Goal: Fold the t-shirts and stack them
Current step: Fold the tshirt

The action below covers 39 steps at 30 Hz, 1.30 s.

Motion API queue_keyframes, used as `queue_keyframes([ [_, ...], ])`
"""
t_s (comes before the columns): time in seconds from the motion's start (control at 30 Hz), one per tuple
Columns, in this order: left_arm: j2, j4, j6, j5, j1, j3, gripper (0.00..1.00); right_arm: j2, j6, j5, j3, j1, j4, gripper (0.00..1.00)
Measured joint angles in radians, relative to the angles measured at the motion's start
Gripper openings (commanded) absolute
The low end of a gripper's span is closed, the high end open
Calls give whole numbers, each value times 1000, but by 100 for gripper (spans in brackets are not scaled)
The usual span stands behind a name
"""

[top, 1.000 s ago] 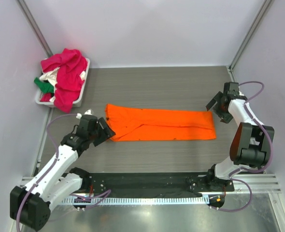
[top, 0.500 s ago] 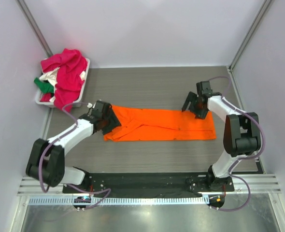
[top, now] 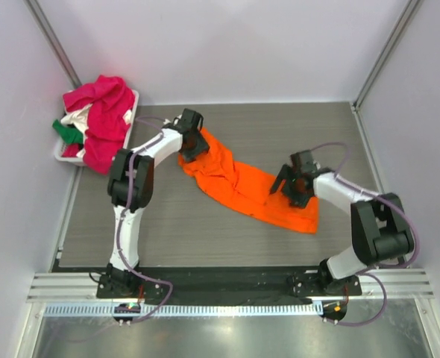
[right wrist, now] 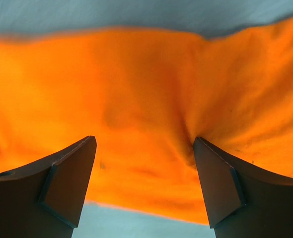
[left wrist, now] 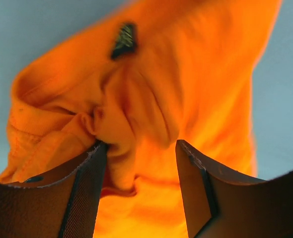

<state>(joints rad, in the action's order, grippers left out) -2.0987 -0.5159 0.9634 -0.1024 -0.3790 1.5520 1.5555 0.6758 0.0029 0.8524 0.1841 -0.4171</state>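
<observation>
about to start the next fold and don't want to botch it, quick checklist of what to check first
1. Orange shirt flat: not ok. It lies slantwise and rumpled.
2. Left gripper grip: cannot tell. Cloth is bunched between jaws that stand apart.
3. Right gripper grip: not ok. Jaws are wide apart over smooth cloth.
4. Orange shirt fully on the table: ok.
5. Basket load out of the way: ok. The pink shirt hangs over the rim, apart from the orange shirt.
</observation>
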Motion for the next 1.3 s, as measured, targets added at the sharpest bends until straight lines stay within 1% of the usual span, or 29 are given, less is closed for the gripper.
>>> queue_keyframes([
  [0.07, -156, -51, -1, 2, 0, 244, 60, -53, 92, -35, -50, 107, 8, 87],
  [0.1, -259, -97, -2, 16, 0, 425, 61, -72, 150, -55, -66, 185, 6, 88],
  [0.13, -348, -106, -8, 37, 0, 570, 63, -77, 195, -76, -71, 268, 1, 88],
  [0.17, -449, -101, -17, 68, 0, 726, 80, -77, 246, -105, -69, 365, -4, 90],
  [0.2, -524, -121, -31, 98, 0, 858, 84, -76, 280, -123, -60, 441, -14, 91],
  [0.23, -607, -130, -39, 141, 1, 1021, 87, -76, 321, -138, -37, 531, -45, 91],
  [0.27, -644, -124, -50, 159, 1, 1103, 93, -77, 351, -150, -7, 594, -72, 92],
  [0.3, -658, -127, -64, 186, 1, 1131, 97, -80, 380, -159, 31, 650, -93, 92],
  [0.33, -642, -115, -81, 207, 0, 1102, 100, -100, 413, -162, 88, 707, -110, 92],
  [0.37, -612, -104, -90, 222, 0, 1045, 100, -107, 422, -163, 101, 716, -112, 92],
  [0.4, -549, -65, -111, 232, 0, 932, 100, -124, 429, -160, 133, 729, -125, 92],
  [0.47, -455, -67, -149, 239, 0, 793, 100, -145, 431, -137, 203, 731, -163, 93],
  [0.53, -381, -85, -198, 242, 0, 742, 100, -145, 412, -94, 279, 719, -202, 93],
  [0.67, -211, -135, -290, 211, 2, 728, 100, -127, 341, -12, 369, 668, -258, 92],
  [0.7, -140, -142, -306, 196, 3, 695, 100, -122, 321, 13, 378, 656, -270, 93],
  [0.73, -67, -153, -320, 184, 5, 657, 100, -120, 307, 37, 381, 645, -279, 91],
  [0.8, 105, -143, -340, 161, 7, 512, 100, -120, 286, 73, 377, 632, -306, 87],
  [0.83, 207, -156, -343, 151, 7, 422, 99, -121, 283, 85, 370, 631, -311, 86],
  [0.9, 341, -166, -339, 143, 8, 246, 97, -130, 279, 97, 332, 638, -313, 81],
  [0.93, 443, -163, -336, 138, 7, 163, 97, -138, 280, 104, 296, 648, -318, 79],
  [0.97, 504, -165, -328, 135, 5, 77, 96, -150, 286, 113, 256, 661, -312, 75],
  [1.03, 625, -173, -304, 125, -14, -136, 95, -177, 308, 121, 172, 698, -321, 71],
  [1.1, 699, -195, -267, 122, -52, -320, 93, -203, 343, 135, 93, 750, -327, 65],
  [1.13, 730, -211, -243, 122, -88, -423, 91, -217, 362, 141, 53, 779, -329, 64],
  [1.23, 798, -243, -179, 131, -183, -620, 88, -274, 432, 149, -68, 858, -316, 59],
  [1.3, 874, -259, -138, 136, -238, -712, 86, -318, 478, 151, -143, 886, -297, 57],
])
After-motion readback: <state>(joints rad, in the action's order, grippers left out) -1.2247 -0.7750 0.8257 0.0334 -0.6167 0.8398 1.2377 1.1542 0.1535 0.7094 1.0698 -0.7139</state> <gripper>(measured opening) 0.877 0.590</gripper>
